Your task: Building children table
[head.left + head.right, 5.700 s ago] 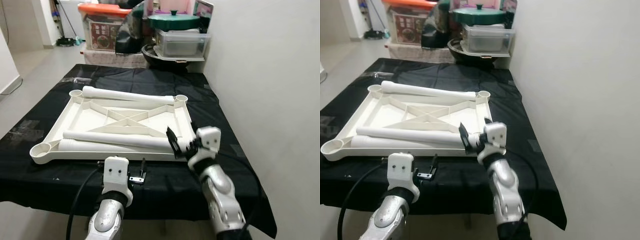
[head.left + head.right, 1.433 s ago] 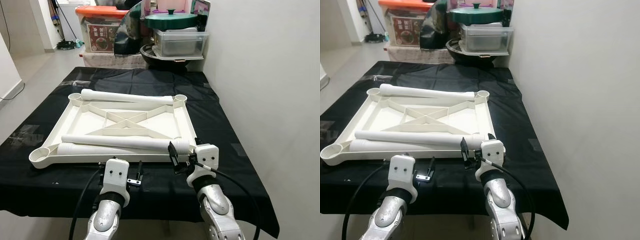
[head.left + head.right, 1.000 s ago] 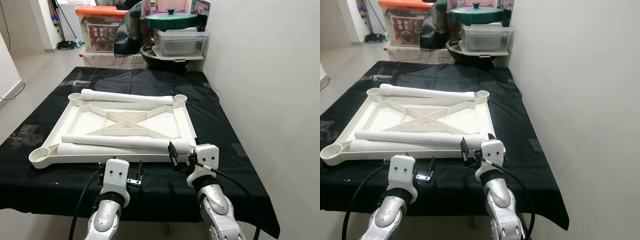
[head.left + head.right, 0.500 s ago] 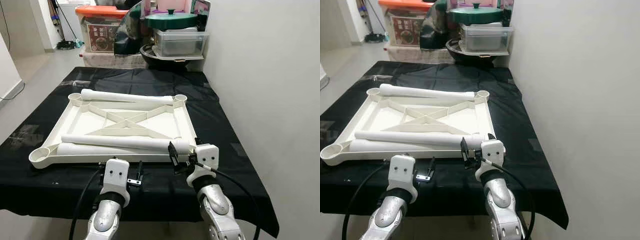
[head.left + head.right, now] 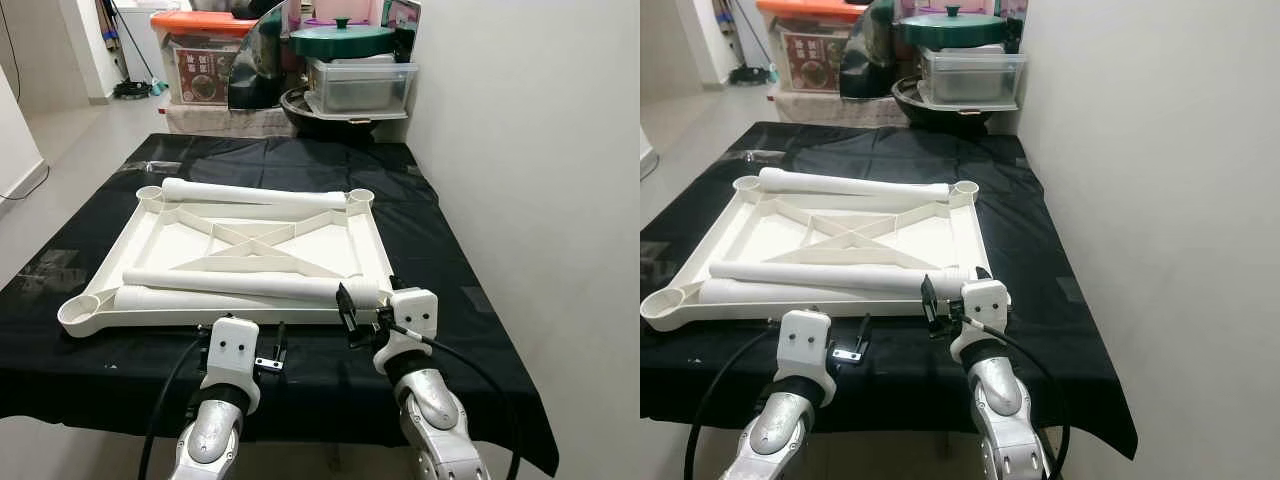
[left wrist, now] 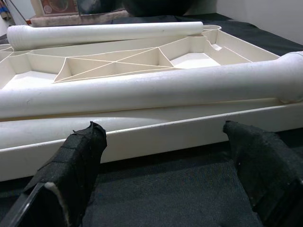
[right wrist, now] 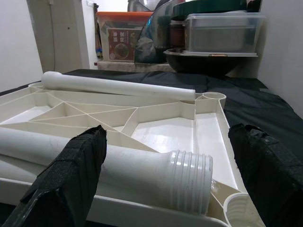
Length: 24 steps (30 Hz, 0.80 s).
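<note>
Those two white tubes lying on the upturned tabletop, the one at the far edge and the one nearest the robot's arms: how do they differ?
The far table leg lies along the far rim of the tabletop, between its two far corner sockets; the near table leg lies toward the near rim, crossing the ribs. The near leg's threaded end points at the right gripper, whose jaws stand open either side of it; no gripper is by the far leg. Both are plain white plastic tubes, lying flat and unattached.

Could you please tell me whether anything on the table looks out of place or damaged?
Nothing looks damaged. The table legs lie loose across the upturned tabletop, none screwed into a corner socket yet.
</note>
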{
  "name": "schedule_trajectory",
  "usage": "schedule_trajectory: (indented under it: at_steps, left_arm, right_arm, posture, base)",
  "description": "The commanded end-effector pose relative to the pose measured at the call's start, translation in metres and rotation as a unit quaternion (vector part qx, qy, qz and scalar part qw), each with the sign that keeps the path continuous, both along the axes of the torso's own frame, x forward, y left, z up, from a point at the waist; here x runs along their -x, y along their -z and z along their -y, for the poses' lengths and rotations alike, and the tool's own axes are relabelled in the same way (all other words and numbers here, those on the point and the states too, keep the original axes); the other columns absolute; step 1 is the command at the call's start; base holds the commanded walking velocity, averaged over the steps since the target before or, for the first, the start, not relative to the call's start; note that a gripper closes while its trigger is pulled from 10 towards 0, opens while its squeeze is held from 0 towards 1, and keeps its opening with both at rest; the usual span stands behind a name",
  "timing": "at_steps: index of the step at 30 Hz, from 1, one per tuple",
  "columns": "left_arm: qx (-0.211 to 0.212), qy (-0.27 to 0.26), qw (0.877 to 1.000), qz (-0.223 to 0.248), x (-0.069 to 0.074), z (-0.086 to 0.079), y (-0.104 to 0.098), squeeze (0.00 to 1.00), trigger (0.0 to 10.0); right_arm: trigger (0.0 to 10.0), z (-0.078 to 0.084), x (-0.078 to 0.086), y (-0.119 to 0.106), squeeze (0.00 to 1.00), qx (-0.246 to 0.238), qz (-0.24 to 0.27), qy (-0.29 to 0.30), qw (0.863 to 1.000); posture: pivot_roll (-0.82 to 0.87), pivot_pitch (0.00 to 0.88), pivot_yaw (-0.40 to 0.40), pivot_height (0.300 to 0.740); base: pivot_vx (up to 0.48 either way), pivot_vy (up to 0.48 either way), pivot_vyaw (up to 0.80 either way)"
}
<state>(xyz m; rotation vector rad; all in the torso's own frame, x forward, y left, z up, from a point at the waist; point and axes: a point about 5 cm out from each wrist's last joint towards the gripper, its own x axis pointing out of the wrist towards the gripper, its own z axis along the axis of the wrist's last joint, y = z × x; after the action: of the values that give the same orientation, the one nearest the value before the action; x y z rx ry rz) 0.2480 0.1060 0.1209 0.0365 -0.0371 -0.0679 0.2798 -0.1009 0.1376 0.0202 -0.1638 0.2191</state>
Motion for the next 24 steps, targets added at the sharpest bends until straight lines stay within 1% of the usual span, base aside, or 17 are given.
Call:
schedule_trajectory:
  at_steps: [1,15,17,19,20,23,24]
  left_arm:
    - [-0.001,-0.002,1.000,-0.005,-0.001,0.000,0.002,0.00,10.0]
    - [0.001,-0.002,1.000,-0.004,-0.002,0.001,0.001,0.00,10.0]
    - [0.001,-0.002,1.000,-0.003,-0.002,0.001,0.001,0.00,10.0]
    - [0.002,-0.002,1.000,-0.003,-0.002,0.002,0.000,0.00,10.0]
    - [0.003,-0.001,1.000,-0.003,-0.002,0.003,0.000,0.00,10.0]
    - [0.003,-0.001,1.000,-0.003,-0.001,0.003,0.000,0.00,10.0]
    - [0.004,-0.002,1.000,-0.002,-0.001,0.004,0.000,0.00,10.0]
  right_arm:
    - [10.0,-0.005,0.000,0.003,0.00,-0.010,-0.013,-0.007,1.000]
    - [10.0,-0.004,-0.001,0.003,0.00,-0.010,-0.016,-0.007,1.000]
    - [10.0,-0.001,-0.002,0.000,0.00,-0.019,-0.010,0.000,1.000]
    - [10.0,0.000,-0.007,-0.003,0.00,-0.018,-0.010,-0.009,1.000]
    - [10.0,0.000,-0.012,-0.008,0.00,-0.011,-0.002,-0.022,1.000]
    - [10.0,-0.001,-0.016,-0.013,0.00,-0.007,0.004,-0.031,0.999]
    - [10.0,-0.001,-0.026,-0.021,0.00,0.006,0.016,-0.043,0.999]
  posture:
    - [0.14,0.000,-0.046,0.740]
    - [0.14,0.000,-0.049,0.740]
    - [0.14,0.000,-0.051,0.740]
    - [0.15,0.000,-0.057,0.740]
    - [0.15,0.000,-0.060,0.740]
    - [0.15,0.000,-0.060,0.740]
    - [0.15,0.000,-0.065,0.740]
  base:
    - [0.000,0.000,0.00]
    - [0.000,0.000,0.00]
    - [0.000,0.000,0.00]
    - [0.000,0.000,0.00]
    - [0.000,0.000,0.00]
    - [0.000,0.000,0.00]
    - [0.000,0.000,0.00]
